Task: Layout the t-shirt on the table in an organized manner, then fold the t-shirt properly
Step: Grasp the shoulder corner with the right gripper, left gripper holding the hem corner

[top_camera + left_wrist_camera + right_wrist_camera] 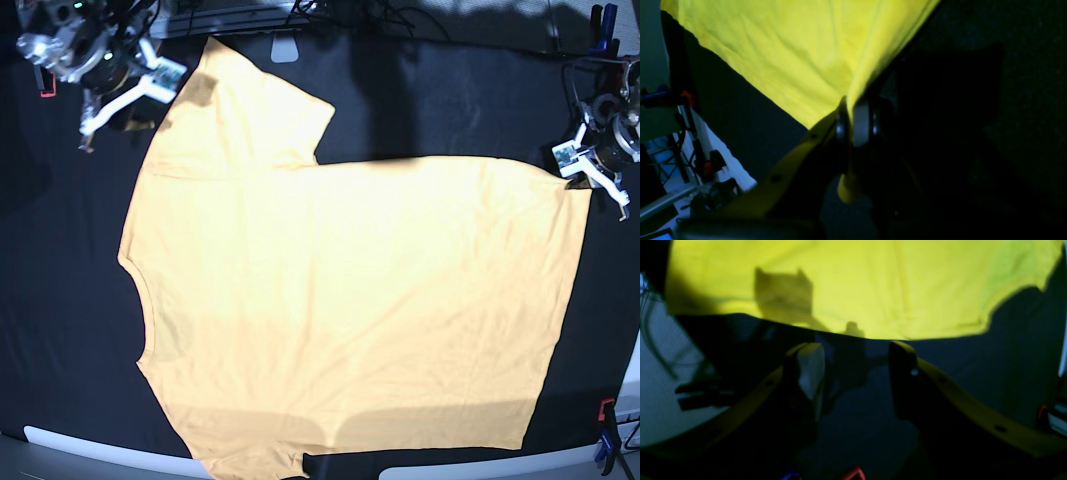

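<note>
From the left wrist camera, the left gripper point(848, 125) is pinched tight on a corner of the t-shirt point(800, 56), the thin yellow cotton fanning away from the jaws in soft creases over the black table point(1007, 100). From the right wrist camera, the right gripper point(857, 373) hangs with its 2 fingers spread wide and nothing between them, just short of the shirt's edge, its shadow lying on the cloth. From the base view, the t-shirt is spread nearly flat across the matte black table, 1 sleeve toward the far left corner near the right gripper. It looks light, limp and easily dragged, so I'd take it by hems and corners, not mid-panel.
</note>
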Controlling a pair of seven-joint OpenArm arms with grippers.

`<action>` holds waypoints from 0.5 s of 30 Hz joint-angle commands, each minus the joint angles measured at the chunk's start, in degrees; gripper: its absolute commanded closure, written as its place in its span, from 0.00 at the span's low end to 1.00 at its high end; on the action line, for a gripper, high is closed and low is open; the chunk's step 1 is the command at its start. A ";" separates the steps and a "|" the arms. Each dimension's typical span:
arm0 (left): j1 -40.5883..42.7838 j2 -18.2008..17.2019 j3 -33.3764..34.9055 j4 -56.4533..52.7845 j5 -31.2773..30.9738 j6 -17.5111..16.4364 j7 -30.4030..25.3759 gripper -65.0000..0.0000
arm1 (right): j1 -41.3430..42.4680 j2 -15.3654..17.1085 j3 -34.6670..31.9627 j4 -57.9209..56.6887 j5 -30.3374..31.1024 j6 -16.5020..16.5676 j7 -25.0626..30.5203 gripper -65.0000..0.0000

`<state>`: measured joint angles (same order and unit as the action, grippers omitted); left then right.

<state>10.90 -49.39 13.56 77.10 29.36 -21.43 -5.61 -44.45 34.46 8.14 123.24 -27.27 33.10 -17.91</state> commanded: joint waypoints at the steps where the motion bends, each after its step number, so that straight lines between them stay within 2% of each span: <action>1: -0.31 -1.14 -0.26 0.33 -0.44 -0.28 -0.48 1.00 | 0.00 1.42 -1.05 0.04 -1.84 -2.12 0.28 0.54; 4: -0.46 -1.14 -0.28 0.33 -0.42 -0.28 -0.48 1.00 | 0.00 3.87 -6.03 -2.03 -7.69 -4.33 0.26 0.54; 8: -0.46 -1.14 -0.28 0.35 -0.42 -0.26 -0.48 1.00 | 0.46 5.53 -11.15 -4.87 -13.70 -10.36 0.13 0.54; 15: -0.46 -1.14 -0.28 0.35 -0.44 -0.26 -0.46 1.00 | 4.76 5.51 -16.50 -6.16 -14.34 -10.40 -0.07 0.54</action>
<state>10.76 -49.39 13.56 77.10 29.34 -21.43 -5.61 -39.62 39.20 -8.69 116.27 -40.99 23.62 -18.02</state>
